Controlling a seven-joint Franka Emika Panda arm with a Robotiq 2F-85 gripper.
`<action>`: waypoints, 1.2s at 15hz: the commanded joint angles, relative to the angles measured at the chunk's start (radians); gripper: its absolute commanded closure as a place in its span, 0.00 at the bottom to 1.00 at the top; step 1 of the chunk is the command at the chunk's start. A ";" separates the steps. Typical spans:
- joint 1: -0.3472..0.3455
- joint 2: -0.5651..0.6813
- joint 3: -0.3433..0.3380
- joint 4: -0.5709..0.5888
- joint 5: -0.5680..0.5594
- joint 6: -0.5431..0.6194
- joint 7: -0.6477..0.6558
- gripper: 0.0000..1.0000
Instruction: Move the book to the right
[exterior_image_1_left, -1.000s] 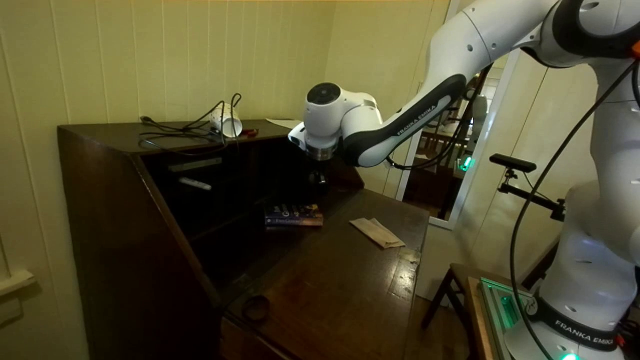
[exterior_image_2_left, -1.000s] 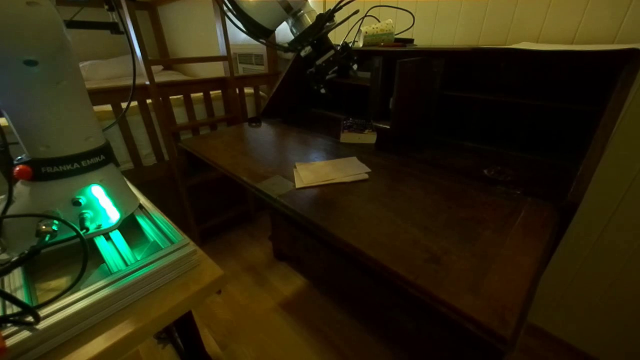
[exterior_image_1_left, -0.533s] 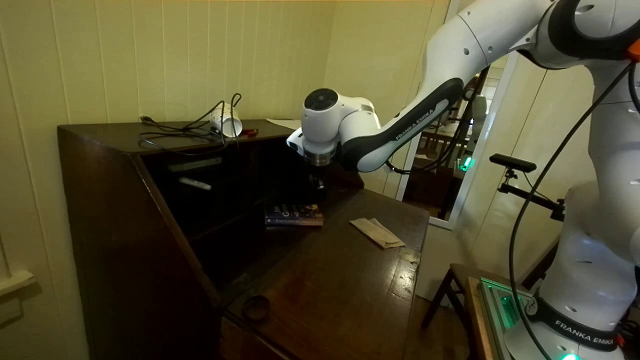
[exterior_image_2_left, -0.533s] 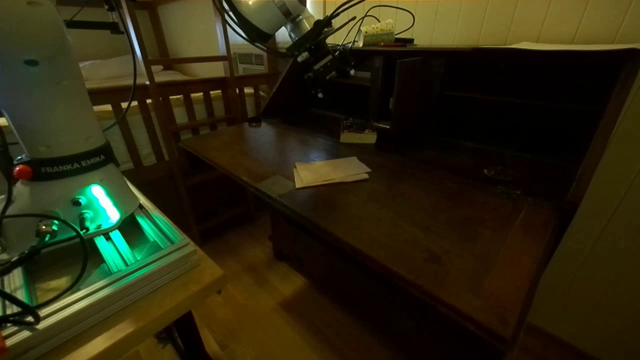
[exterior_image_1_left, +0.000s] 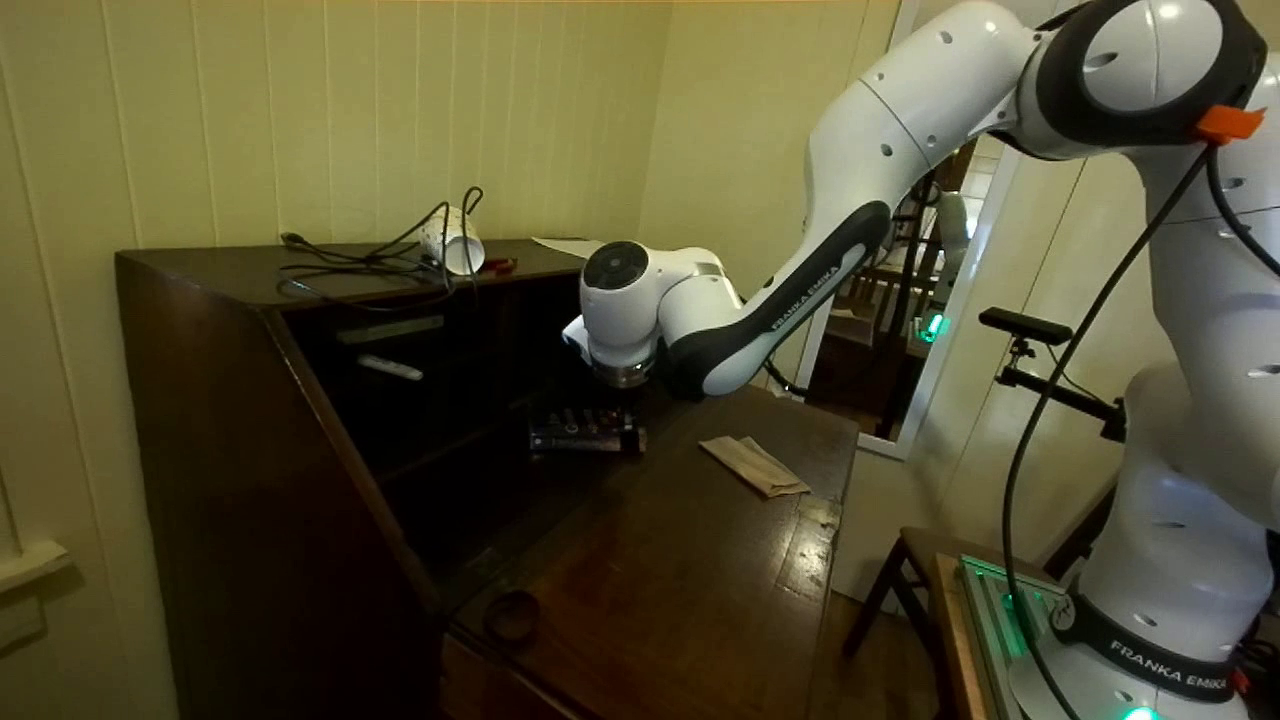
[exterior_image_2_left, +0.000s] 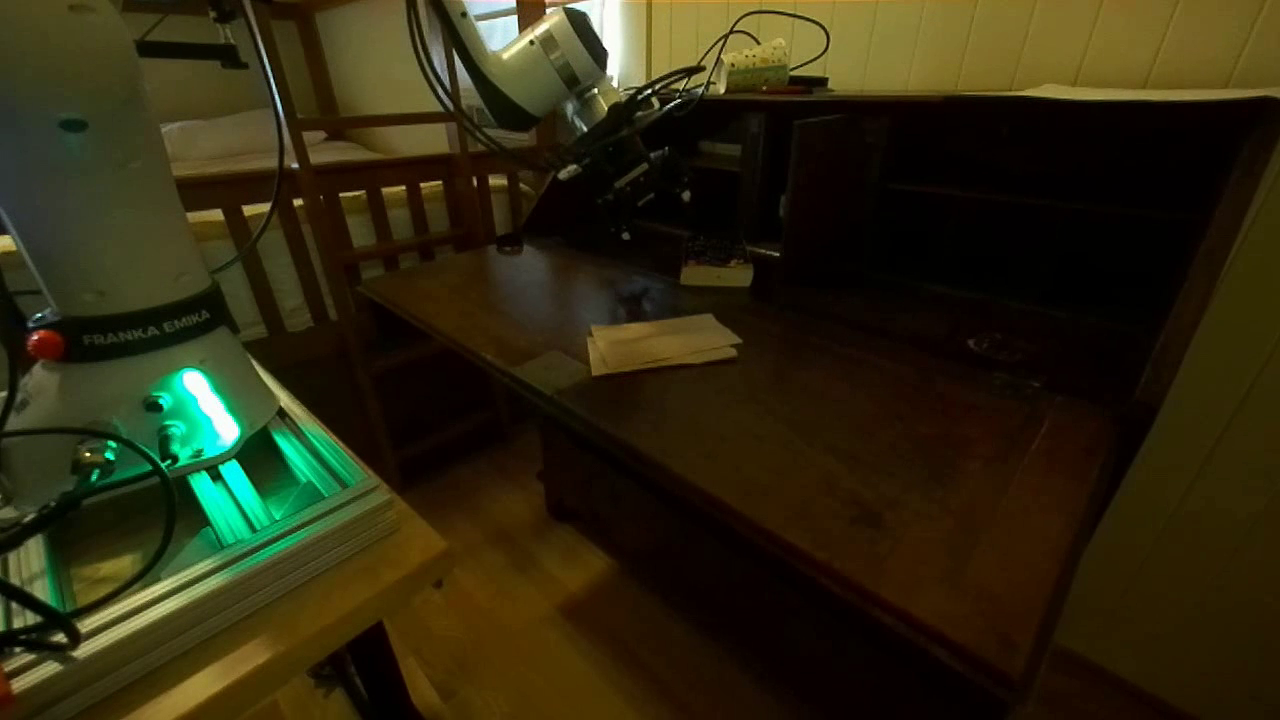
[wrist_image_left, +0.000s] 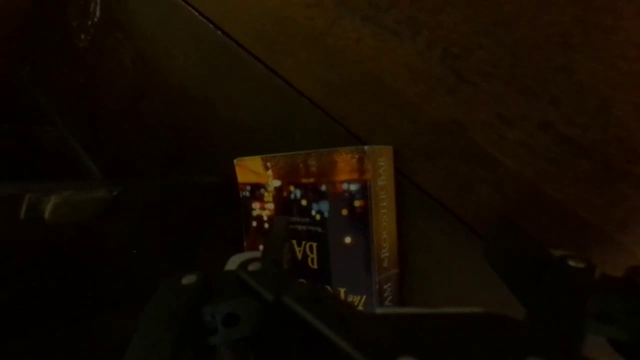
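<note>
Cream grooved wall (exterior_image_1_left: 400, 120) is being fronted by dark, glossy wooden desk (exterior_image_1_left: 680, 575). In exterior view, thick rectangular book (exterior_image_1_left: 575, 438) is being borne flat by desk, left of beige paper (exterior_image_1_left: 755, 466). White rounded arm (exterior_image_1_left: 870, 140) is being held sloping downward; gripper (exterior_image_2_left: 656, 215) is being held tilted near book, higher and apart from it, jaws held spread.

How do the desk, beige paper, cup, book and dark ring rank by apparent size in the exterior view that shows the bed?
Largest to smallest:
1. Desk
2. Beige paper
3. Cup and book: too alike to rank
4. Dark ring
</note>
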 joint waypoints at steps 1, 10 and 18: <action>0.025 0.064 -0.026 0.063 -0.023 -0.060 0.099 0.00; -0.072 0.088 0.004 0.060 0.034 0.171 -0.096 0.00; -0.075 0.100 -0.024 0.069 0.067 0.202 -0.119 0.00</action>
